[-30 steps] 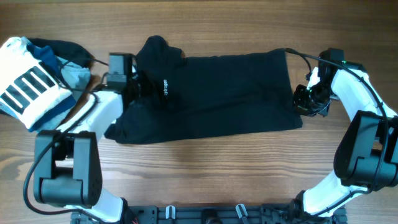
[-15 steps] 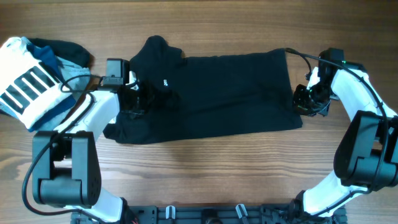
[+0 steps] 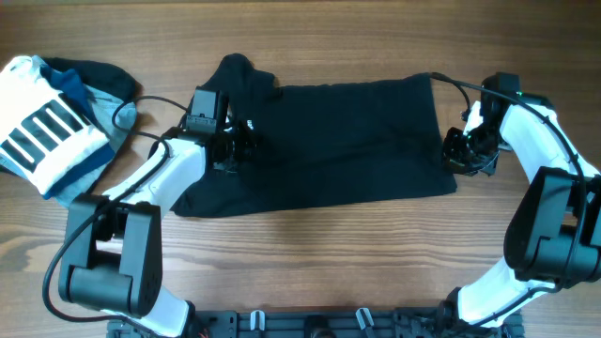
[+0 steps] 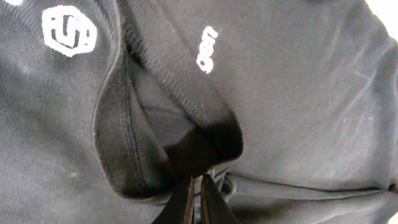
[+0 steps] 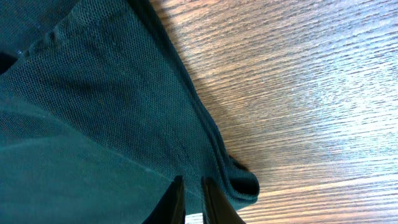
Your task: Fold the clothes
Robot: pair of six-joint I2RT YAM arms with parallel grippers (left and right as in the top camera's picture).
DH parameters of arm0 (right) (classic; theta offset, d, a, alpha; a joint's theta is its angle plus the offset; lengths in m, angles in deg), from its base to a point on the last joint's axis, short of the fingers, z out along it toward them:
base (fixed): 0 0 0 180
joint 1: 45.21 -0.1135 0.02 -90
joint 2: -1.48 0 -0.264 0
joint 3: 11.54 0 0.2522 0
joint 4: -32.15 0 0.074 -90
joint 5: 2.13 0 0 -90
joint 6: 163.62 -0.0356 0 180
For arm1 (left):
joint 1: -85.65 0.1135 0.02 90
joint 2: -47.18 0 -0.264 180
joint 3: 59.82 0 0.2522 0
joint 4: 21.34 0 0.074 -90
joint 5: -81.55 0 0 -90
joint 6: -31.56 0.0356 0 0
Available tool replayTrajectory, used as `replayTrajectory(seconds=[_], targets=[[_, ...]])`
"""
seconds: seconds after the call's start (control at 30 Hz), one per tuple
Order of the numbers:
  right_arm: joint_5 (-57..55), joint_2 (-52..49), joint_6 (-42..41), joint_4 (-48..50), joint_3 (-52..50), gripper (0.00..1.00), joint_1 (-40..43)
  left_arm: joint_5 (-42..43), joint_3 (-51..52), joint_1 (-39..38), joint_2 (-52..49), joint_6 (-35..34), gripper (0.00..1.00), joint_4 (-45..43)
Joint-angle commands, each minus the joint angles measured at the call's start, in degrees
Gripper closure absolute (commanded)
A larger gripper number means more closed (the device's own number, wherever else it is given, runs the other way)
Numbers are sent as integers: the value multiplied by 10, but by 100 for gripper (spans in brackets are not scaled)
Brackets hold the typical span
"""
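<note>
Fingers (image 4: 214, 205) low, tight on shirt (image 3: 338, 141) ends

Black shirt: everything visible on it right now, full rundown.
The black shirt lies mostly flat across the wooden table, with the sleeve end toward the left arm and the hem toward the right. The fabric looks like a soft, fine-mesh knit with stitched hems. A white hexagonal logo and a small white lettered mark show in the left wrist view. The left gripper looks closed on a raised sleeve fold. The right gripper looks closed on the hem edge.
</note>
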Motion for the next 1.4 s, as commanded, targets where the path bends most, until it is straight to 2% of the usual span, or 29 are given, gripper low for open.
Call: replayTrajectory(seconds=[0.0, 0.13, 0.27, 0.43, 0.5, 0.63, 0.7, 0.73, 0.77, 0.87, 1.0, 1.07, 1.1, 1.13, 1.17, 1.2, 1.37], targets=[[3, 9, 10, 0, 3, 89, 0, 5, 1, -2, -8, -11, 96, 48], [3, 9, 10, 3, 3, 89, 0, -16, 1, -2, -7, 8, 96, 107], [3, 9, 10, 3, 3, 89, 0, -86, 1, -1, -7, 6, 95, 85], [3, 9, 10, 1, 3, 89, 0, -87, 1, -11, -31, 6, 94, 42], [3, 9, 10, 0, 3, 89, 0, -71, 1, -13, -45, 6, 92, 6], [3, 9, 10, -2, 3, 89, 0, 42, 1, -17, -50, 6, 82, -162], [3, 9, 10, -3, 3, 89, 0, 52, 0, -15, -50, 6, 73, -215], [3, 9, 10, -3, 3, 89, 0, 51, 0, -12, -50, 6, 72, -221], [3, 9, 10, -3, 3, 89, 0, 54, 0, -5, -50, 6, 68, -212], [3, 9, 12, -1, 3, 89, 0, 54, 0, 13, -40, 7, 68, -146], [38, 9, 53, -4, 3, 90, 0, 48, 0, 50, 0, 23, 69, 29], [47, 8, 62, -3, 1, 90, 0, 14, 0, 57, 2, 23, 67, 90], [48, 7, 68, 0, -4, 90, 0, -29, 2, 57, 0, 23, 67, 126], [48, 6, 70, 3, -8, 83, 0, -61, 2, 56, 0, 23, 67, 154], [48, 4, 69, 20, -20, 70, 0, -93, 2, 56, 0, 23, 67, 181], [48, 2, 70, 30, -29, 66, 0, -109, 2, 56, 0, 23, 67, 195], [48, -3, 59, 105, -85, 66, 0, -131, 24, 56, 0, 23, 64, 204]])
